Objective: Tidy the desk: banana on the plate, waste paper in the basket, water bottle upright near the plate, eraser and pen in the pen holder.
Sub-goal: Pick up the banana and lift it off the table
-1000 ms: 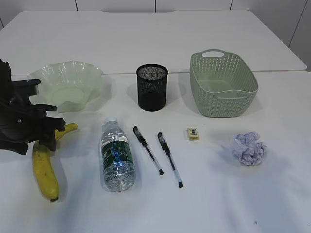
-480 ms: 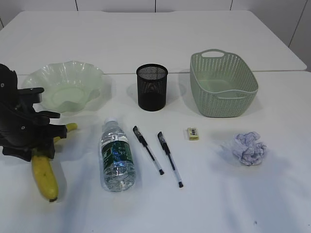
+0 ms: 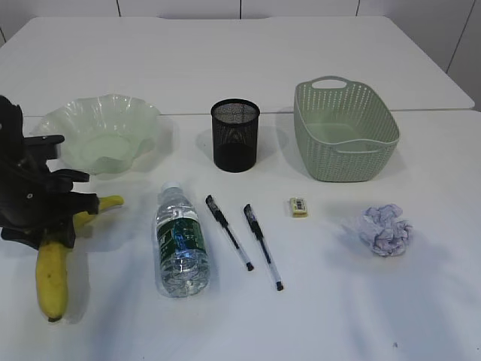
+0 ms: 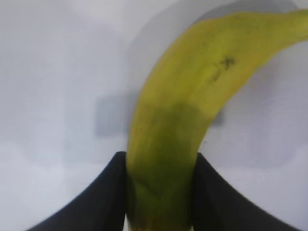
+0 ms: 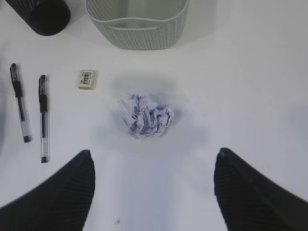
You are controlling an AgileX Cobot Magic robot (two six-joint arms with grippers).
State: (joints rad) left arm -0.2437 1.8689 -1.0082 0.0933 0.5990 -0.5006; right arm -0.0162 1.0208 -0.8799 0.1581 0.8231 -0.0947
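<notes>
My left gripper [image 3: 62, 226] [image 4: 161, 192] is shut on the yellow banana [image 3: 51, 280] [image 4: 192, 106] at the table's left, in front of the pale green plate [image 3: 105, 135]. The water bottle [image 3: 180, 244] lies on its side. Two black pens [image 3: 229, 233] [image 3: 263, 247] lie right of it; they also show in the right wrist view [image 5: 19, 103] [image 5: 43, 118]. The eraser [image 3: 298, 207] [image 5: 86, 79] lies in front of the green basket [image 3: 344, 139] [image 5: 137, 29]. The crumpled waste paper [image 3: 384, 230] [image 5: 146, 116] lies ahead of my open, empty right gripper [image 5: 154, 187]. The black mesh pen holder [image 3: 235, 135] [image 5: 41, 17] stands mid-table.
A seam between two white tables [image 3: 421, 111] runs behind the basket and the plate. The right arm itself is out of the exterior view.
My left gripper has closed on the banana and shifted it; the banana's lower end has swung left and toward the table's front edge. The waste paper stays put.
</notes>
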